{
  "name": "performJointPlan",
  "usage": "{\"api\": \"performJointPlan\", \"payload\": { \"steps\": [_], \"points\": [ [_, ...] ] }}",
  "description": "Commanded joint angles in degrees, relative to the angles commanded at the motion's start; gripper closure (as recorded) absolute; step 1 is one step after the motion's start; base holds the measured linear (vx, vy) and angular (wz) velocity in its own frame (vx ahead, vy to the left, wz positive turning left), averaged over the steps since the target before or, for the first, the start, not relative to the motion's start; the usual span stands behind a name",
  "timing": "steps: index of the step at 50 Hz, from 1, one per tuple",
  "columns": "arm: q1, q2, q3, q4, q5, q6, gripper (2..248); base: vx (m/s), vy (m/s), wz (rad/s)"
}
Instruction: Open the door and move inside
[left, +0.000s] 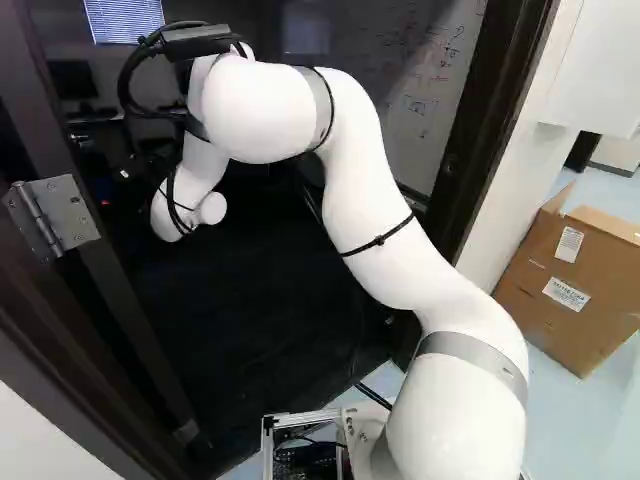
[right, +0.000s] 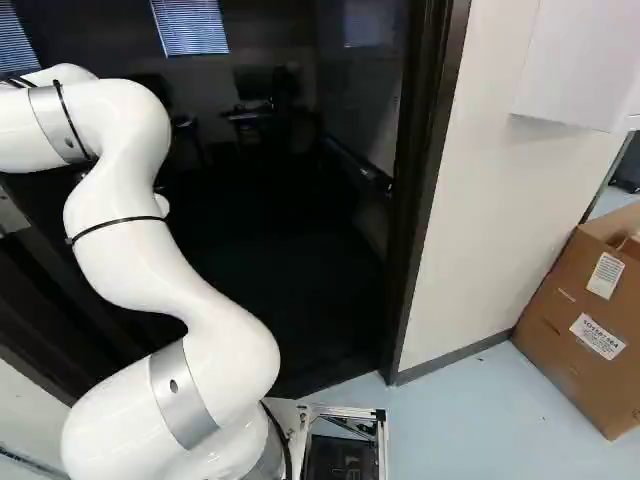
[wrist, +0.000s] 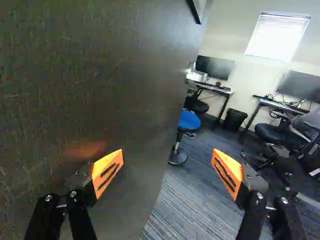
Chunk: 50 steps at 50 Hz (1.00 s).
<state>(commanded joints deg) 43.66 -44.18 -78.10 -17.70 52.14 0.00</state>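
Standing open, door (wrist: 100, 75), carpet (wrist: 192, 202) beyond its edge (wrist: 173, 134)

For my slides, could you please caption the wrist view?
Open tool near the edge of a dark door, with a blue stool, monitors and desks beyond.

the wrist view's edge cuts off the door (wrist: 100, 75), and the right base view's the arm (right: 145, 262).

An office is indicated: monitors (wrist: 215, 67) are set on benches (wrist: 216, 89), with a desk chair (wrist: 270, 134) and a blue stool (wrist: 189, 121) placed nearby. The floor is covered with striped carpet (wrist: 185, 205), a window is fitted with a blind (wrist: 277, 36), and a whiteboard (left: 432, 100) is marked with handwriting.
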Motion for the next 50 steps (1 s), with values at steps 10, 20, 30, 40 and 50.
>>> {"api": "performJointPlan", "payload": {
  "steps": [10, 20, 30, 40, 50],
  "points": [
    [-0.5, 0.7, 1.0, 3.4, 0.0, 0.0, 3, 0.000, 0.000, 0.000],
    [-1.5, 2.2, 3.1, 7.7, 0.0, 0.0, 3, 0.000, 0.000, 0.000],
    [-2.7, 3.8, 5.4, 12.0, 0.0, 0.0, 3, 0.000, 0.000, 0.000],
    [-3.9, 5.3, 7.4, 16.5, 0.0, 0.0, 3, 0.000, 0.000, 0.000],
    [-5.1, 6.8, 9.4, 20.0, 0.0, 0.0, 3, 0.000, 0.000, 0.000]
  ]
}}
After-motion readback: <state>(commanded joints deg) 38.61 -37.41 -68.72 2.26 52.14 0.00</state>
